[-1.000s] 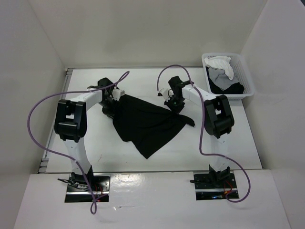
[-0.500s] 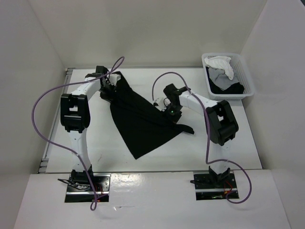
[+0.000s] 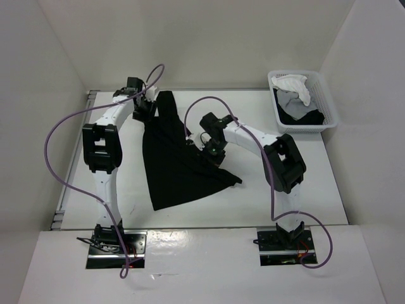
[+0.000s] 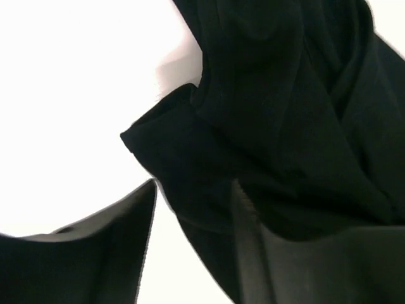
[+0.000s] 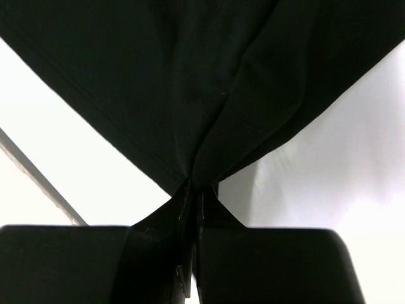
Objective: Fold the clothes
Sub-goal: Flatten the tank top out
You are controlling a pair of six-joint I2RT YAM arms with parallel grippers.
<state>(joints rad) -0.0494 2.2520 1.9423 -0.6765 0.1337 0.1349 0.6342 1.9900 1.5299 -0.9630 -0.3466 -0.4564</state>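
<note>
The top [image 3: 174, 168] is spread on the bench [image 3: 297, 190], with its long axis running from the far-left corner toward the near edge. The left claw [image 3: 147, 109] is seen at that far corner with jaws parted and nothing pinched. The right claw [image 3: 214, 151] is clamped on a fold at the top's right edge. The right arm is therefore judged better placed to carry the next fold across.

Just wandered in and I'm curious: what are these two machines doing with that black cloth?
They are folding clothes. A black top lies spread on the white table. The right claw is pinched shut on its right-hand edge. The left claw stands open at the top's far corner.
</note>
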